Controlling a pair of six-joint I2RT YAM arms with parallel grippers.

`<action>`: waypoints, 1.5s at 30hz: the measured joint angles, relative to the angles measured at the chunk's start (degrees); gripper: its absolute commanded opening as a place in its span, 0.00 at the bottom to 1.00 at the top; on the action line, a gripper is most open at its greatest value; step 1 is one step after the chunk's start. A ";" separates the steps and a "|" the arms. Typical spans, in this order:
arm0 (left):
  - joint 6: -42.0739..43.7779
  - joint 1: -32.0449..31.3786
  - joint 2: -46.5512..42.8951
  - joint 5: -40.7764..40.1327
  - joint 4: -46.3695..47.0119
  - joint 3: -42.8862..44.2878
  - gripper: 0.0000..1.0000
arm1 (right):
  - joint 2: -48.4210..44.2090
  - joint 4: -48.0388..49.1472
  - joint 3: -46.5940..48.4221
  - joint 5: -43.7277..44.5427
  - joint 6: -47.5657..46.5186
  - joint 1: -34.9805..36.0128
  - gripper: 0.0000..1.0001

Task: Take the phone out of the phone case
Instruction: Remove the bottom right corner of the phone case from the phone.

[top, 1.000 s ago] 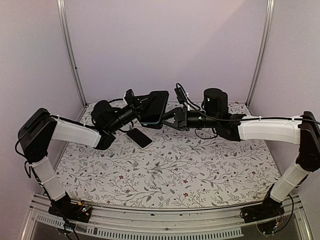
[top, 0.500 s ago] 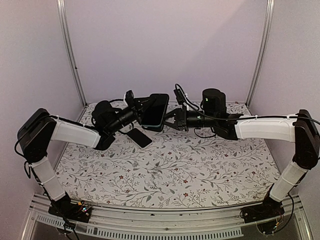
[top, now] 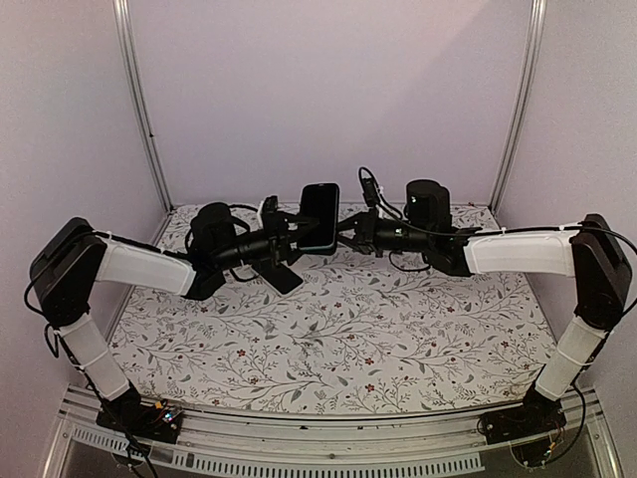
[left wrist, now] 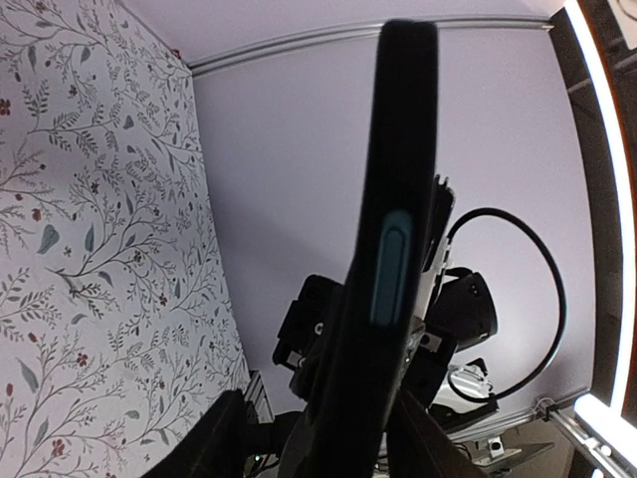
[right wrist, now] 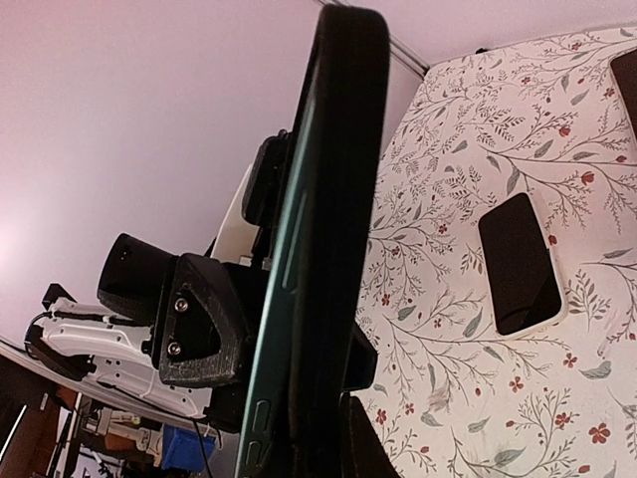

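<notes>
The phone in its dark teal case (top: 319, 217) is held upright in the air above the back of the table, its black face toward the camera. My left gripper (top: 295, 242) is opening at its lower left part, my right gripper (top: 343, 236) is shut on its lower right edge. In the left wrist view the cased phone (left wrist: 390, 229) shows edge-on with a teal side button, running down between my gripper's (left wrist: 333, 443) fingers. In the right wrist view the phone (right wrist: 323, 249) is edge-on, the teal case rim on the left, and the left gripper (right wrist: 199, 319) is behind it.
A second black phone (top: 282, 276) lies flat on the floral tablecloth (top: 378, 329) under the left gripper; it also shows in the right wrist view (right wrist: 520, 262). Walls and metal corner posts (top: 141, 110) enclose the back and sides.
The cased phone has turned from a tilted, leaning pose to upright and shifted slightly right. The right gripper has closed on it and the left is letting go; the left wrist has dropped lower.
</notes>
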 measured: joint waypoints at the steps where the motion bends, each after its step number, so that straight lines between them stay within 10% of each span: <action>1: 0.92 0.07 -0.44 0.33 -1.22 -0.31 0.56 | 0.00 0.33 -0.28 0.42 -0.15 -0.09 0.00; 22: 19.26 1.16 -5.53 -0.83 -22.32 -0.81 0.78 | 0.04 0.57 -3.39 2.05 -1.99 -0.63 0.00; 45: 42.73 -0.68 -11.78 -12.79 -47.93 8.26 0.80 | 0.04 -0.81 -3.41 2.51 -2.80 -1.70 0.00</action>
